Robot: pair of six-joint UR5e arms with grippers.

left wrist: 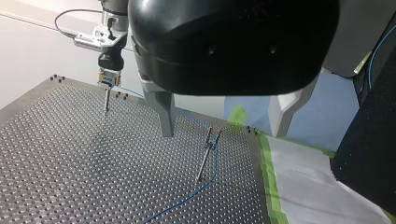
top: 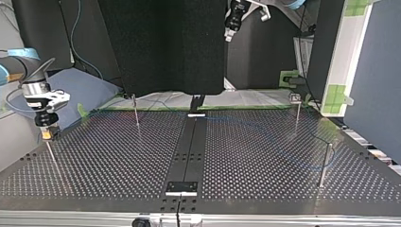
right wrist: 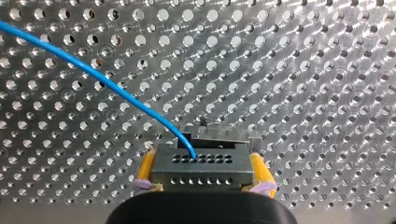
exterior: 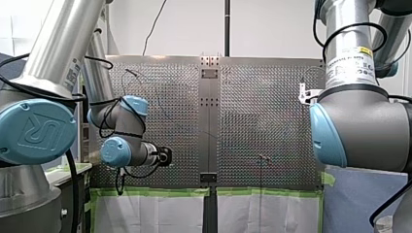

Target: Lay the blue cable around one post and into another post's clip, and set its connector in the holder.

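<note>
cable [right wrist: 93, 74]: showing bright blue
table [right wrist: 303, 70]: gleaming silver, dotted with holes
connector [right wrist: 201, 171]: looking grey, carrying rows of small holes
pads [right wrist: 146, 169]: showing yellow
tape [left wrist: 271, 186]: running green

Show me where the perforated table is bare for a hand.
Bare: in the top view, the near stretch between the black centre strip and my right pincer. Crowded: past the strip, where the thin blue cable runs by a thin metal post.
</note>
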